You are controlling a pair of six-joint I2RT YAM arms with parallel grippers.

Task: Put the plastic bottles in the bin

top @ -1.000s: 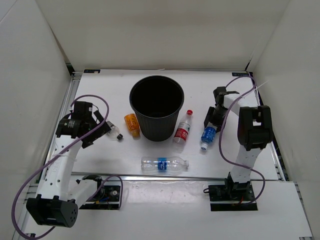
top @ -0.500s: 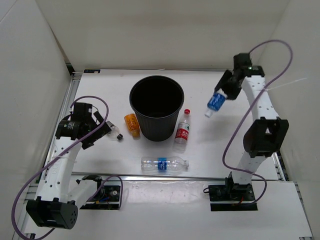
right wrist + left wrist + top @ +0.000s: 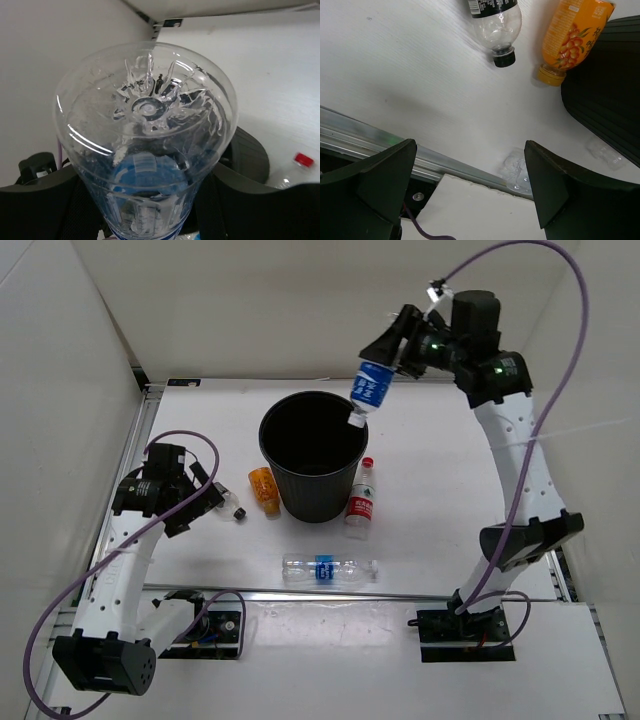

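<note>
My right tool (image 3: 392, 358), clamped on the blue-labelled bottle (image 3: 371, 385), holds it neck-down over the bin (image 3: 315, 495) at its two-o'clock rim; next, I'd release.

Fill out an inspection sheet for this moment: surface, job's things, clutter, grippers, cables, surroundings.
Surface: white table, four bottles on it.
Job's things: black bin upright at centre; blue-label bottle held cap-down over its right rim; red-label bottle beside the bin's right; orange bottle and dark-capped bottle to its left; clear bottle lying in front.
Clutter: nothing seen.
Grippers: right gripper shut on the blue-label bottle; left gripper open, raised near the dark-capped bottle.
Cables: purple cable looping along each arm.
Surroundings: white walls on three sides.
</note>
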